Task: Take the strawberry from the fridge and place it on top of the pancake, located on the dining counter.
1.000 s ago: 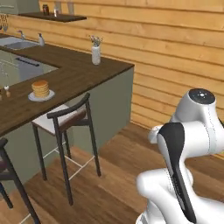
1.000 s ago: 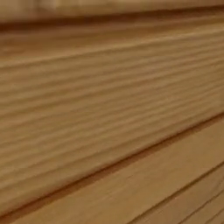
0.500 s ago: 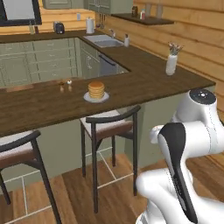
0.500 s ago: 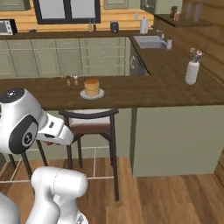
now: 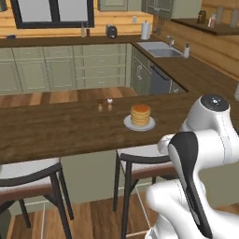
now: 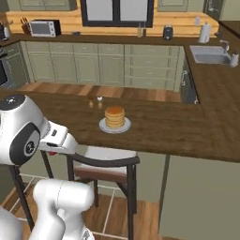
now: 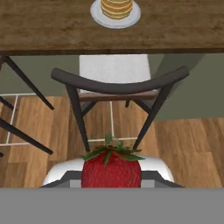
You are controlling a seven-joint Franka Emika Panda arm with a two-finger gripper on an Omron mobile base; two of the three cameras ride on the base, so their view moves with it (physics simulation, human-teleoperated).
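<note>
Pancake: we see the pancake [image 5: 140, 114] on a plate [image 5: 128, 124], and the plate sits on the dining counter [image 5: 56, 130].
Shakers: two small shakers [image 5: 105, 103] stand on the counter, just behind the plate and a bit to its left.
Stool: a stool [image 6: 107, 160] stands in front of the counter, right below the pancake.
Second stool: another stool [image 5: 28, 175] stands well to the left of it.
Sink: the sink [image 5: 161, 48] is far behind, on the right.
Strawberry: we see the strawberry [image 7: 111, 169] low and near us, in front of the stool.

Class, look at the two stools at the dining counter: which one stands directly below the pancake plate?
The stool on the right in the left base view, its white cushion right under the pancake; the other stool sits further left along the dining counter.
</note>
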